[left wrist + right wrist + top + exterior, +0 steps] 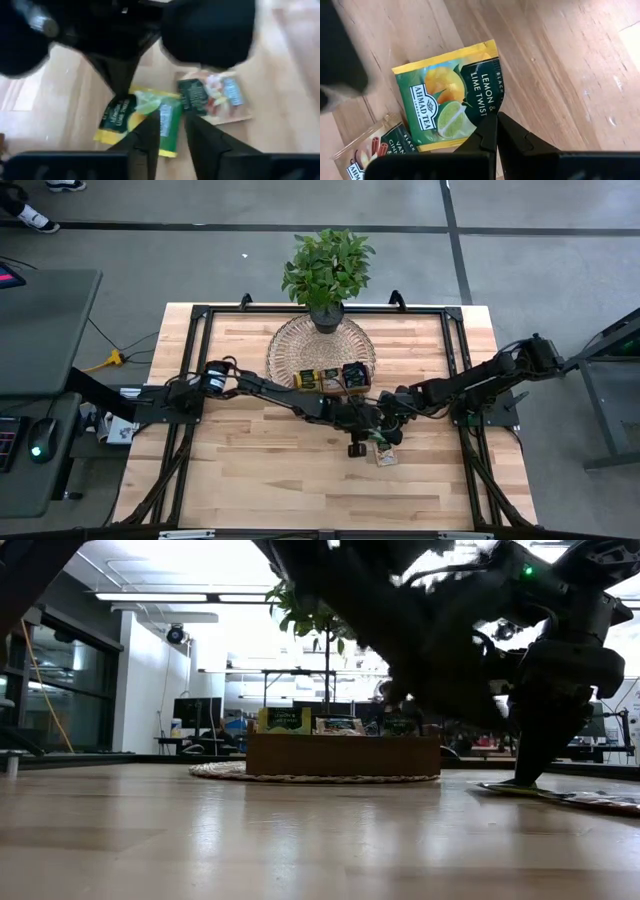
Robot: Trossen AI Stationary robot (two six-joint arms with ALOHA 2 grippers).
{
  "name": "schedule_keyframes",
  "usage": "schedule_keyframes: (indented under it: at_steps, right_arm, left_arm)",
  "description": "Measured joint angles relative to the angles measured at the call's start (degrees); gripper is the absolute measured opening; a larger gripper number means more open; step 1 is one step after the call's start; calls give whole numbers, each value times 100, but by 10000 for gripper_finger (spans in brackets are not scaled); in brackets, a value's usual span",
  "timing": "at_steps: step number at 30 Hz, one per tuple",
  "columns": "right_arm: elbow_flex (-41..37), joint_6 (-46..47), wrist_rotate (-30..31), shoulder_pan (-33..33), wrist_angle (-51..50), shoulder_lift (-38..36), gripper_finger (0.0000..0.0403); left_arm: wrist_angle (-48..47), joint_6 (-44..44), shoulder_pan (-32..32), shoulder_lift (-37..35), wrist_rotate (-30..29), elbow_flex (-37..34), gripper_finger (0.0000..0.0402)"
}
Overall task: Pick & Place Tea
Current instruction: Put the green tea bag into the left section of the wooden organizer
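Two tea sachets [385, 452] lie flat on the wooden table, near of the tray. One is a yellow-green lemon and lime sachet [445, 100]; the other is brownish with a dark label [375, 150]. My right gripper [496, 117] is shut, its tips at the lemon sachet's edge. My left gripper [172, 122] is open by a narrow gap and points down over that sachet's [135, 115] other end. The second sachet [212, 97] lies just beside it. More sachets stand in the brown wooden tray [330, 380]. My right gripper comes from above, pointing down. Its shut fingertips [120, 87] meet the lemon sachet at its dark green edge [490, 107]. The sachet stays flat on the table. Whether the edge is pinched between the tips or only pressed on, I cannot tell. My left gripper touches nothing that I can see.
The tray [340, 755] sits on a round woven mat [285, 345] at the table's far middle, with a potted plant [328, 270] behind it. Both arms cross close together over the table's middle. Bare wood spreads toward the near edge and the left side.
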Motion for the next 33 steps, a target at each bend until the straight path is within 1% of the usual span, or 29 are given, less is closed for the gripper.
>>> schedule_keyframes:
  at_steps: [1, 3, 4, 6, 9, 12, 14, 15, 16, 17, 19, 20, 22, 24, 25, 27, 30, 33]
  right_arm:
    - [0, 0, 12, 2, 0, 0, 0]
    - [0, 0, 55, 2, -2, 0, 0]
    - [0, -2, 89, 5, -1, 0, 0]
    - [-1, -10, 174, 32, 5, -18, 0]
    - [-11, 15, 292, 85, 7, -106, 0]
    - [-17, 22, 439, 116, -46, -279, 0]
    - [-22, 20, 584, 132, -98, -427, 0]
    - [-20, 20, 644, 133, -117, -502, 0]
    - [-19, 20, 688, 133, -174, -587, 0]
    - [-18, 20, 728, 138, -240, -679, 0]
    - [-20, 19, 837, 138, -302, -865, 0]
    - [-17, 18, 875, 142, -315, -971, 0]
    - [1, -5, 985, 146, -393, -1182, 0]
    - [115, -54, 1122, 181, -573, -1360, 0]
    - [199, -127, 1196, 212, -709, -1440, 0]
    - [428, -325, 1338, 272, -943, -1551, 0]
    - [884, -659, 1512, 326, -1260, -1609, 0]
    - [1405, -1053, 1634, 324, -1609, -1601, 0]
  left_arm:
    - [-99, -77, 1, -48, 103, 14, 95]
    - [-720, -175, -3, -290, 150, -41, 112]
    - [-828, -193, -3, -355, 208, -45, 116]
    - [-591, -188, -3, -418, 274, -21, 120]
    - [-887, -159, -42, -756, 259, -225, 116]
    - [-616, -147, -45, -904, 146, -314, 106]
    - [-980, -140, -52, -1188, 55, -593, 96]
    - [-903, -142, -80, -1281, 42, -702, 91]
    - [-533, -170, -74, -1319, 46, -803, 86]
    - [-341, -222, -73, -1385, 13, -962, 80]
    - [-526, -305, -77, -1778, -44, -1470, 69]
    - [-390, -372, -77, -1908, -14, -1694, 64]
    - [386, -619, -77, -2074, 3, -2109, 56]
    - [411, -823, -78, -2501, -63, -2708, 49]
    - [581, -915, -80, -2673, -78, -2952, 47]
    - [1209, -1182, -80, -2908, -127, -3346, 44]
    - [1296, -1421, -131, -3474, -417, -4007, 42]
    - [1750, -1646, -167, -3903, -899, -4453, 42]
